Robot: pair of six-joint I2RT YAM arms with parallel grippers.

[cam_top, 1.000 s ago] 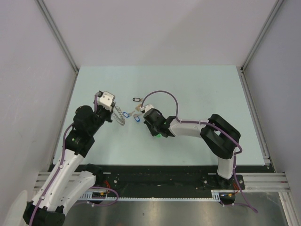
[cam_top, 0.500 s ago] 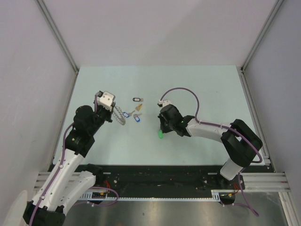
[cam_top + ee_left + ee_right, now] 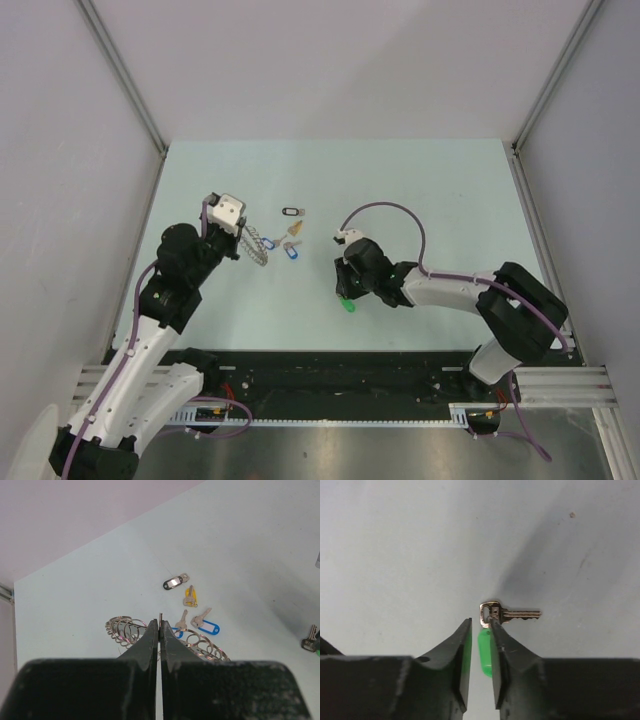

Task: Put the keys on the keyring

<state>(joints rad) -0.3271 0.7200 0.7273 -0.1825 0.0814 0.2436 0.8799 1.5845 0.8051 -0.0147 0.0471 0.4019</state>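
Note:
The keyring (image 3: 122,630), a floppy coil of silver rings, hangs well above the pale table and shows on both sides of my left gripper (image 3: 159,622). That gripper is shut on a thin edge of the ring. From above, the keyring (image 3: 258,247) hangs off the left gripper (image 3: 243,243). Beyond it lie loose keys: black-tagged (image 3: 172,583), yellow-tagged (image 3: 190,596) and blue-tagged (image 3: 207,628). My right gripper (image 3: 480,621) stands slightly open just over the green-tagged key (image 3: 510,614). Its green tag (image 3: 484,652) lies on the table between the fingers.
The loose keys (image 3: 291,230) cluster between the two arms at mid-table. The green-tagged key (image 3: 347,304) lies apart, nearer the front edge. Grey walls enclose the table on three sides. The arm bases and a black rail (image 3: 340,375) run along the near edge.
My right arm has carried the green-tagged key away from the cluster, right and towards the near edge. Its jaws have parted, and the key now rests on the table. The left arm has not moved.

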